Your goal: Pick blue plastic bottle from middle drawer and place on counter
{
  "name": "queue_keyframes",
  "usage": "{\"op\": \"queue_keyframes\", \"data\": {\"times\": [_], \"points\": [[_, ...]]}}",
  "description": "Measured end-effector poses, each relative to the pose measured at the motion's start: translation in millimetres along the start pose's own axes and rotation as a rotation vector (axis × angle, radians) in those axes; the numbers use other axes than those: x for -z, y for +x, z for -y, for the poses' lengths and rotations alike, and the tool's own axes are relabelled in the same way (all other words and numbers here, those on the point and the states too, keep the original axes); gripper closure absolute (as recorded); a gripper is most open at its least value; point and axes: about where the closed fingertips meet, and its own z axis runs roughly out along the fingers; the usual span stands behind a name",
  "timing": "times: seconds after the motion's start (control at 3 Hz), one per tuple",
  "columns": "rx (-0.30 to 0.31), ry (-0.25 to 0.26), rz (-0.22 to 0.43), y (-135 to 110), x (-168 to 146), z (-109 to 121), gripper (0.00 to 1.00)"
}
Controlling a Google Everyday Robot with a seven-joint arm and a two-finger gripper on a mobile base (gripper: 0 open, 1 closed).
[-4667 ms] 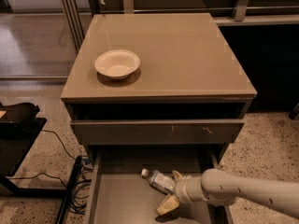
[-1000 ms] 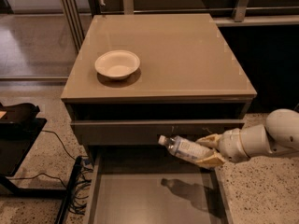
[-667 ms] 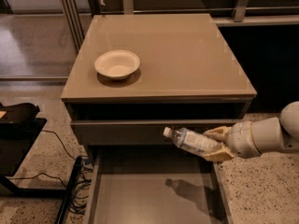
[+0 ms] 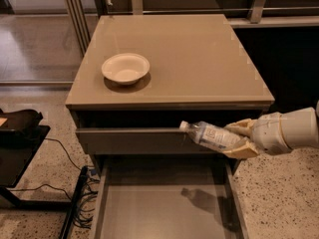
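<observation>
The blue plastic bottle (image 4: pixel 212 135), clear with a white cap and a pale label, hangs in the air in front of the cabinet, lying nearly level with its cap pointing left. My gripper (image 4: pixel 240 139) is shut on its base end and comes in from the right edge. The bottle sits above the open middle drawer (image 4: pixel 164 205), whose flat grey bottom shows only the bottle's shadow. The glossy taupe counter (image 4: pixel 199 54) lies above and behind the bottle.
A cream round bowl (image 4: pixel 125 67) stands on the counter's left front part. A shut drawer front (image 4: pixel 129 140) sits just behind the bottle. A black stand (image 4: pixel 20 138) and cables (image 4: pixel 75 193) are on the speckled floor at left.
The bottle has been lifted out of the drawer by my gripper and has risen further, moving a little up and right, to the level of the upper drawer front.
</observation>
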Motion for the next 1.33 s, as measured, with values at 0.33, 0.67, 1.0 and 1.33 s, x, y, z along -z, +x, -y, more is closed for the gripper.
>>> {"op": "queue_keyframes", "data": {"times": [0.33,0.67,1.0,1.33], "points": [[0.019,-0.001,-0.028,-4,0,5,1.0],[0.085,0.033,-0.054,-26,22,20,1.0],[0.163,0.077,-0.066,-61,58,42,1.0],[0.219,0.12,-0.037,-91,87,61,1.0]]}}
